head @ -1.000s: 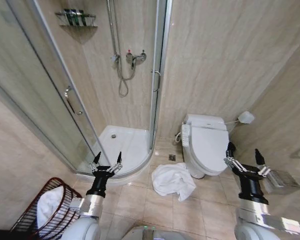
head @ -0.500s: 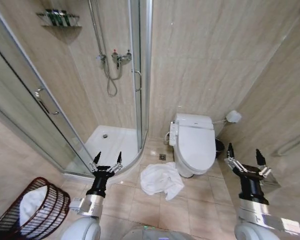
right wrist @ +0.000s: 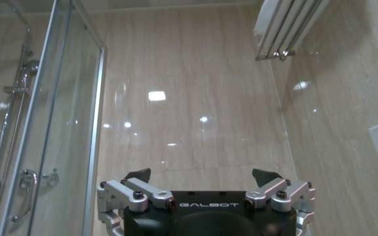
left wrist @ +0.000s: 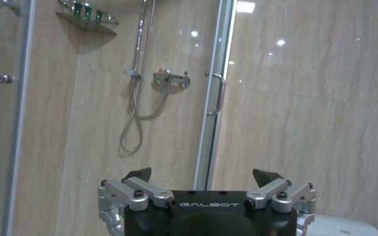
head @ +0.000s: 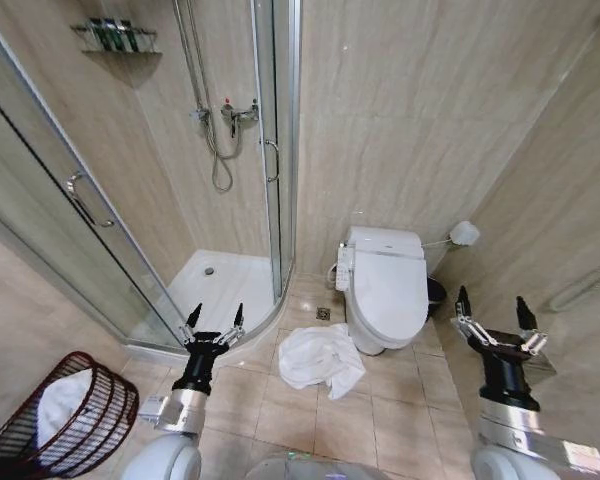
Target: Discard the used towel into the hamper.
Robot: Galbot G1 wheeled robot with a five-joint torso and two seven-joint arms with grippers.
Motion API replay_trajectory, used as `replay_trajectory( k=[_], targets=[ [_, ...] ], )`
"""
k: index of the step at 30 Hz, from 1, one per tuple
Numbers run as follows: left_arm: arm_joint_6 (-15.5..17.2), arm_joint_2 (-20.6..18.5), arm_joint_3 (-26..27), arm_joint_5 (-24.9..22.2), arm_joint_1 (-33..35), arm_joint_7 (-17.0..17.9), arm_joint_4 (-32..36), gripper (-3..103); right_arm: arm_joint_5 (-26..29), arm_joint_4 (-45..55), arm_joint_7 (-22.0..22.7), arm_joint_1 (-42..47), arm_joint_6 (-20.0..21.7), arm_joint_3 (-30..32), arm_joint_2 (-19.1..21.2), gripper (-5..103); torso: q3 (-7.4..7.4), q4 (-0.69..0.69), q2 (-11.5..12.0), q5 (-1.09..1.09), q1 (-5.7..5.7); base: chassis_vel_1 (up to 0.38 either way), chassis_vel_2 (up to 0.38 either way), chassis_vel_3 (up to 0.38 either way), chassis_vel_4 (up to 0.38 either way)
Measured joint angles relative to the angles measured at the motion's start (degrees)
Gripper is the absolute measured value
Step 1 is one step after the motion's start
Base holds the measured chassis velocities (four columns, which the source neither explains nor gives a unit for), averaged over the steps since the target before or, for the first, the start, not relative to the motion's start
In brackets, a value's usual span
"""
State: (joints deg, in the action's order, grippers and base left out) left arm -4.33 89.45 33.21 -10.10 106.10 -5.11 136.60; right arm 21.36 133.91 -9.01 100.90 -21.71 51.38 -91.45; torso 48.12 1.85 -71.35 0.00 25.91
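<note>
Both grippers raised – left gripper [head: 215, 318], right gripper [head: 491, 304] – towel [head: 320, 357] between

The head camera looks steeply down from above at the bathroom floor [head: 380, 420]. Both wrist cameras face level toward the walls; all three share the shower door [head: 270, 150].

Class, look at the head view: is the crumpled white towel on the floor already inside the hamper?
No, the towel lies on the floor tiles beside the toilet, apart from the hamper.
</note>
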Motion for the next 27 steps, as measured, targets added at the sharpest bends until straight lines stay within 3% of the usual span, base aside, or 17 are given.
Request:
replay_trajectory(
  k=[27],
  targets=[
    [0.0, 0.0, -0.01, 0.0, 0.0, 0.0, 0.0, 100, -0.55, -1.57, 1.69, -0.04, -0.01, 0.39, 0.16, 100, -4.69, 0.0, 8.61, 0.0, -3.9, 0.0, 0.0, 0.0, 0.0]
  ],
)
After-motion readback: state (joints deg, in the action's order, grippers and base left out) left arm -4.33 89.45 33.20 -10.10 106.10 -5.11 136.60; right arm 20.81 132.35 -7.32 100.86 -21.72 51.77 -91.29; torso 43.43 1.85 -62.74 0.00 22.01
